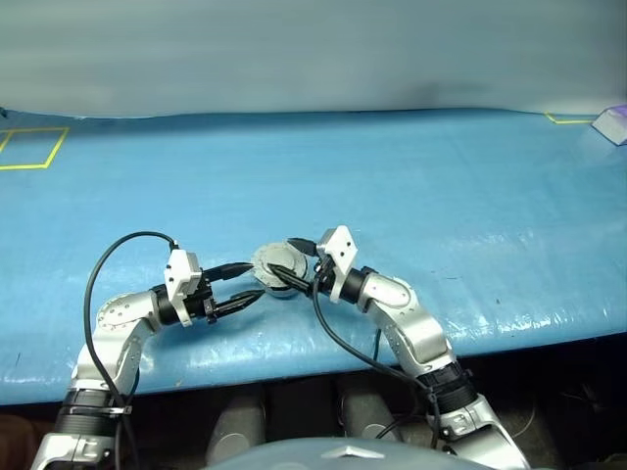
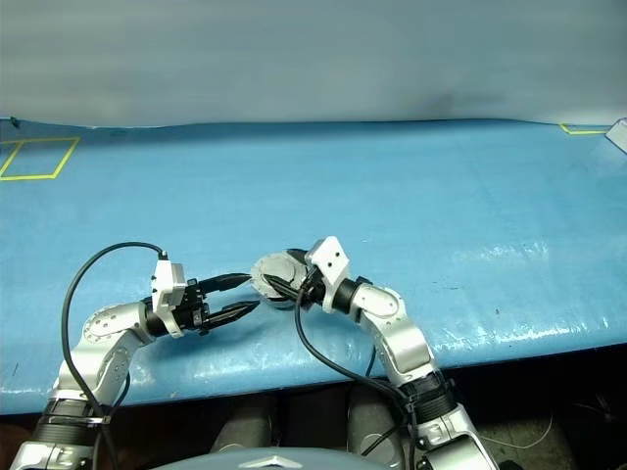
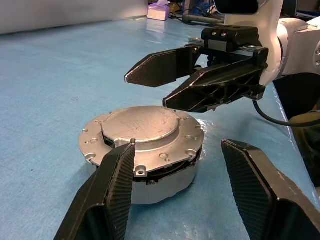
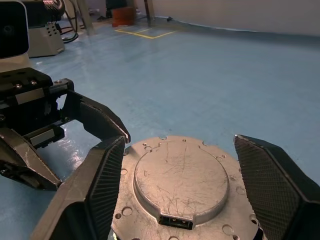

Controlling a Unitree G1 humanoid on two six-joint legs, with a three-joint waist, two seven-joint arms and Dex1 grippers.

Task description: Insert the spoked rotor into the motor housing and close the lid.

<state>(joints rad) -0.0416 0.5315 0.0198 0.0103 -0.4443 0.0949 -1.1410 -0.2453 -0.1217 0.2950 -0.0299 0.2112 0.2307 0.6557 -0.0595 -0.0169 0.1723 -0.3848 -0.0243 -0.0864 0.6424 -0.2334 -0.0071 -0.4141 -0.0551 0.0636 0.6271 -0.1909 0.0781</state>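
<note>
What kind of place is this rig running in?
Probably a robotics lab or test bay: a wide work surface covered in blue sheeting with yellow tape squares, a round silvery metal motor assembly between both grippers, and cabled equipment at the far edge.

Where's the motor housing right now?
The motor housing sits on the blue table, near its front edge, between the left gripper and the right gripper.

Legible markings: none found.
No readable text, label, brand, number or sign stands on any surface in view.
</note>
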